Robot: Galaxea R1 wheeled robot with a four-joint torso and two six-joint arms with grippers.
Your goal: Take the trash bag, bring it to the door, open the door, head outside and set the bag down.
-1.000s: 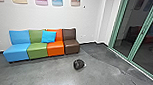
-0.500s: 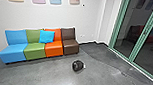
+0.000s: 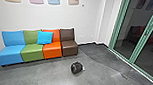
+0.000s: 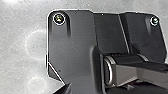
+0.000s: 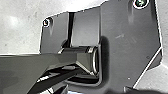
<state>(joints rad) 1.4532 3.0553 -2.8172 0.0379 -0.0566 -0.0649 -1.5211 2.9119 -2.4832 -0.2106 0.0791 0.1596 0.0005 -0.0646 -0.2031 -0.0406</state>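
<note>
A black, rounded bundle, apparently the trash bag [image 3: 77, 67], lies on smooth, mottled grey floor [image 3: 41, 77] in front of the brown end of a four-part sofa [image 3: 32, 52], a pale scrap [image 3: 83, 68] at its side. The pickup looks to be the step in hand, with the robot at the approach; it calls for lining up with the bag, then a low reach and a secure hold on what is likely thin, slippery plastic. Neither pincer's state, spread or pressed together, can be told. The sofa's boxy, leather-like seats run blue, green, orange and brown, a square bright-blue cushion [image 3: 45, 37] against its backs. Right of the sofa stands a dark glass door [image 3: 126, 30] framed in green; behind it, a dim room.
</note>
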